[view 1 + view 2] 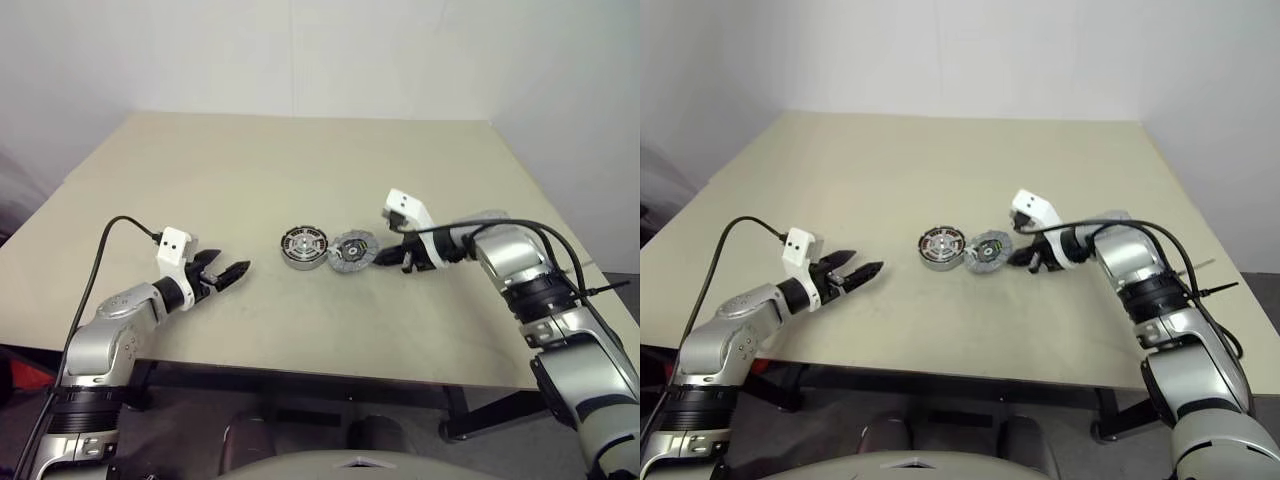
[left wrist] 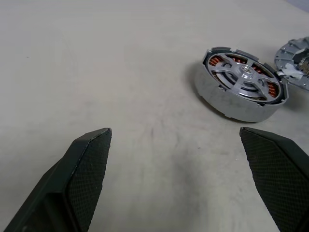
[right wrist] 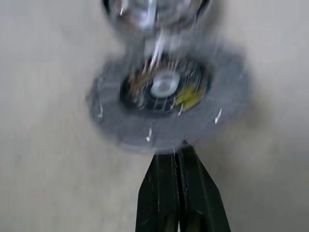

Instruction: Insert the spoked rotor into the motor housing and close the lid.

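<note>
Housing mid-table, rotor seated inside. Lid touching at its 3 o'clock, R gripper pinched shut on lid's edge. L gripper at housing's 9 o'clock, fully open, empty

- Head pair looks forward and down from above over the table, both arms entering from the near edge; the two eyes share the whole tabletop
- Left wrist camera sits low, near the surface, facing the motor housing beyond its fingers
- Right wrist camera looks steeply down, very close on the lid; housing shared with all views
</note>
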You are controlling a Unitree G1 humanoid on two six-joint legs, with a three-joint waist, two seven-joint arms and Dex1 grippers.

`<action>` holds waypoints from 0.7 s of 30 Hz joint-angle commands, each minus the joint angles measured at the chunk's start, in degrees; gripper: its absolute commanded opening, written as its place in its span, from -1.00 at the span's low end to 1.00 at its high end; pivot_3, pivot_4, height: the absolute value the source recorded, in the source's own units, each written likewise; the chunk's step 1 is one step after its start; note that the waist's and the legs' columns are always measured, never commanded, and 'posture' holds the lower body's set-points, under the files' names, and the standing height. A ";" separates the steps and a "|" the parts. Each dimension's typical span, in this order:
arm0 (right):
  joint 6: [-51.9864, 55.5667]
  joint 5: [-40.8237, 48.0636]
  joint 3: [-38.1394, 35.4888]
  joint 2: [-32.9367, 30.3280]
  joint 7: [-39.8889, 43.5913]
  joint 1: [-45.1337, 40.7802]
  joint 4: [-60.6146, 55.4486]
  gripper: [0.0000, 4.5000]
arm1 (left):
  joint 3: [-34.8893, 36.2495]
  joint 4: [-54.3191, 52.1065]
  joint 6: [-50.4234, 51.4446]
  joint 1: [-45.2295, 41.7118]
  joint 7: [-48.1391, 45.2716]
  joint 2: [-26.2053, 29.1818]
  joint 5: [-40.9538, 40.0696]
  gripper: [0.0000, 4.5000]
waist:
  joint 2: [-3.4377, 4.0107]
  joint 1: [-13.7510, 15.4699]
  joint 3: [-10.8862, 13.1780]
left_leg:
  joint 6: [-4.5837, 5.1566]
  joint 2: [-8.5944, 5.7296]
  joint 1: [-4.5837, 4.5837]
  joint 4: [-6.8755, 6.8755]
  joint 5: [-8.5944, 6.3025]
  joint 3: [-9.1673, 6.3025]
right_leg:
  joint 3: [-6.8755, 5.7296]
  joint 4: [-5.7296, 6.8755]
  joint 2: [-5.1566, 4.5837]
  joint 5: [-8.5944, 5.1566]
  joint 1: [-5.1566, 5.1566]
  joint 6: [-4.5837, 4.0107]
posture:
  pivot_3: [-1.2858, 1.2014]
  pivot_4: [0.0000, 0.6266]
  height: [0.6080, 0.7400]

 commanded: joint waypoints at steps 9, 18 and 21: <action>3.62 3.85 -2.20 5.64 -2.16 -4.32 -4.96 -0.99 | 1.88 -3.15 -0.92 1.41 1.00 0.79 -0.14 1.00 | 0.01 -0.07 0.02 | 0.03 0.02 -0.02 0.02 -0.03 -0.01 | -0.03 -0.02 0.00 0.00 -0.06 0.00 | 0.03 -1.00 1.00; 9.02 7.72 -1.27 12.14 -4.54 -5.36 -11.03 -0.99 | 1.69 -3.43 -0.96 1.48 1.58 0.37 -0.09 1.00 | 0.02 -0.07 0.03 | 0.03 0.04 0.01 0.00 -0.03 -0.01 | -0.02 -0.01 0.02 0.00 -0.07 0.01 | 0.03 -1.00 1.00; 7.82 7.00 -0.29 13.96 -5.91 -5.34 -9.46 -0.99 | 1.78 -3.86 -0.90 1.74 1.79 0.38 -0.21 1.00 | 0.02 0.05 0.03 | 0.03 0.03 0.00 0.01 -0.03 -0.01 | -0.04 -0.02 -0.01 0.00 -0.07 0.01 | 0.03 -1.00 1.00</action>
